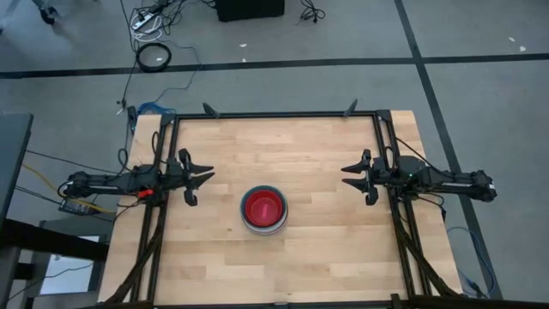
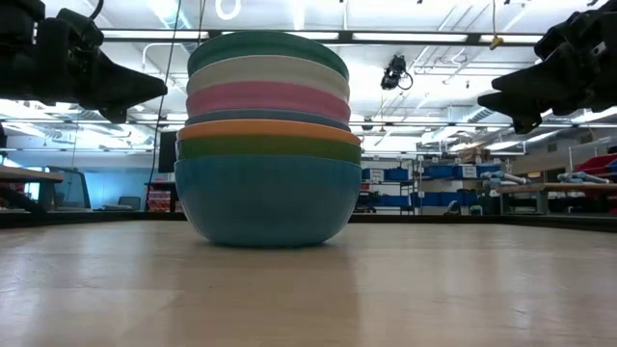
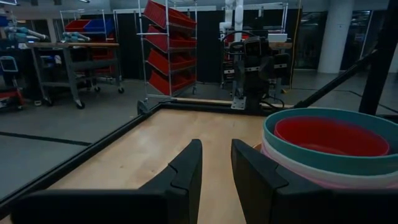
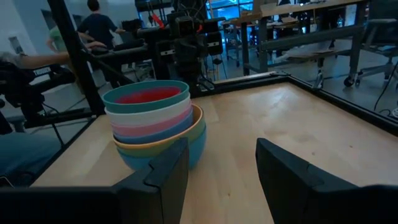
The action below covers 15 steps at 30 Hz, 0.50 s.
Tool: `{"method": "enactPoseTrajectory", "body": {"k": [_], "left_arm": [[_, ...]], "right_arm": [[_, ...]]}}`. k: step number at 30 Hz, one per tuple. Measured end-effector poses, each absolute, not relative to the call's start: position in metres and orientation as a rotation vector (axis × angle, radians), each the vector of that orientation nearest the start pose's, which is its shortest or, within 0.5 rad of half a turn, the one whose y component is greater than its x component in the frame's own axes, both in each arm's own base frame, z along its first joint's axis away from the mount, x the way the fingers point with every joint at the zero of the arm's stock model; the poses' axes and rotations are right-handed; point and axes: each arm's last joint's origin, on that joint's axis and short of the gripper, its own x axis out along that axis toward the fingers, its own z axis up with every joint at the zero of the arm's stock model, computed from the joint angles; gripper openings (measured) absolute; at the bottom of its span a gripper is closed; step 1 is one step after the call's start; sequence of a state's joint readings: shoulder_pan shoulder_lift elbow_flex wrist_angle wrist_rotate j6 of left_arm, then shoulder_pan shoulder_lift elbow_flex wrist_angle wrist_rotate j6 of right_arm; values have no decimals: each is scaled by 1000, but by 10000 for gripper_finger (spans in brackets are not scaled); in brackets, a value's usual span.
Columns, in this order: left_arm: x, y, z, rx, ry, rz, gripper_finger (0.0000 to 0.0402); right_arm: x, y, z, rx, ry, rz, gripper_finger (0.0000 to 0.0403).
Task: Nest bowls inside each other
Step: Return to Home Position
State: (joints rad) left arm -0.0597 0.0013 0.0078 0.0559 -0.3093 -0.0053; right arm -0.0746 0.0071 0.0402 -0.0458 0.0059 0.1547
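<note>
Nested stack of bowls (image 1: 263, 210) sits mid-counter (image 1: 300, 142) between my two arms, by my reckoning a little nearer the left claw (image 1: 199, 178) than the right claw (image 1: 356, 178), both hanging empty, fingers apart, pointing inward, well clear of it.

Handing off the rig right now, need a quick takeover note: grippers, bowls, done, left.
Left gripper: open, empty, at the left side of the table, off the bowls.
Right gripper: open, empty, at the right side.
Bowls: one nested stack mid-table, blue bowl outermost, red bowl innermost.
Done: every bowl in view is nested.
Left: likely only homing both arms.
</note>
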Motion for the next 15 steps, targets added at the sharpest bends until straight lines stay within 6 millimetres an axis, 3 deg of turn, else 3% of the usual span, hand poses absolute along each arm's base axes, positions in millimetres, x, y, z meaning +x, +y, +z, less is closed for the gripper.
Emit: {"method": "enactPoseTrajectory", "body": {"k": [15], "left_arm": [[96, 3, 171, -17, -62, 256, 95]], "right_arm": [[95, -7, 173, 155, 5, -81, 177]]}}
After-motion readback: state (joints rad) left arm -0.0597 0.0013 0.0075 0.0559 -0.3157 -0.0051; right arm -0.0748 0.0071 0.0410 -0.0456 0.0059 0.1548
